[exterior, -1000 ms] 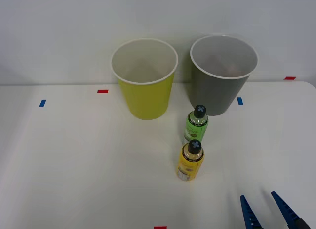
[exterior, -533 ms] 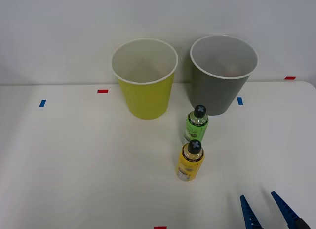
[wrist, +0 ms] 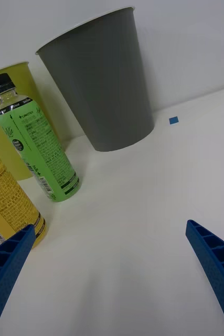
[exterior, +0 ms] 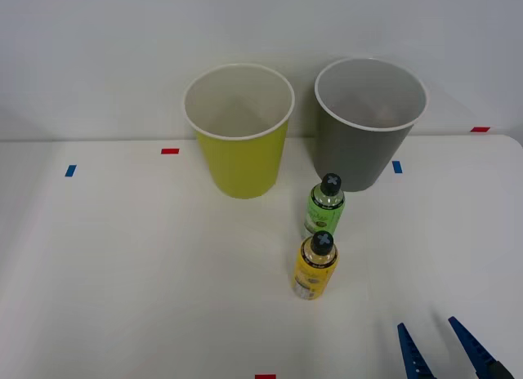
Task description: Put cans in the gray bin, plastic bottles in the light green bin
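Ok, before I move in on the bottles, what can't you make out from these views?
- Gray bin floor: front view, hidden by its own front wall.
- Light green bin floor: the same.
- Yellow bottle cap: wrist view, cut off by the edge.
- Green bottle label text: front view, too small.
- Right gripper: front view, body cut off at the edge.

The scene is lit brightly and evenly from above. Only soft, faint shadows are cast on the white table (exterior: pixel 122 273) beside the light green bin (exterior: pixel 239 130) and the gray bin (exterior: pixel 368 122). No harsh glare is seen. In the wrist view the gray bin (wrist: pixel 98 84) is rendered leaning, and the near blue fingers (wrist: pixel 216 268) are slightly softened
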{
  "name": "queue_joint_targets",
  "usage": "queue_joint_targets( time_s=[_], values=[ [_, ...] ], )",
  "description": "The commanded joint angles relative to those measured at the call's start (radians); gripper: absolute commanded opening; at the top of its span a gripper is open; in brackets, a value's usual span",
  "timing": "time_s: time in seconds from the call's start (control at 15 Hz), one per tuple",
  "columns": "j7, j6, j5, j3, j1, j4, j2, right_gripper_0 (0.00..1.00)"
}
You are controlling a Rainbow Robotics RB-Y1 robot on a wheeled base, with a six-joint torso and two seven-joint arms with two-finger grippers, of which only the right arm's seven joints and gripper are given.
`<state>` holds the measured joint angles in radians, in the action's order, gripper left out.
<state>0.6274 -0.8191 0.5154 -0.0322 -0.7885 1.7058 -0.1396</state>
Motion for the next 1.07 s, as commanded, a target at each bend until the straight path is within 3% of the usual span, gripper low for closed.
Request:
queue_joint_targets(
  time_s=[0.07,1.07],
  values=[
    [0.000,0.000,0.000,0.000,0.000,0.000,0.000,1.00],
    [0.000,0.000,0.000,0.000,0.000,0.000,0.000,1.00]
  ],
)
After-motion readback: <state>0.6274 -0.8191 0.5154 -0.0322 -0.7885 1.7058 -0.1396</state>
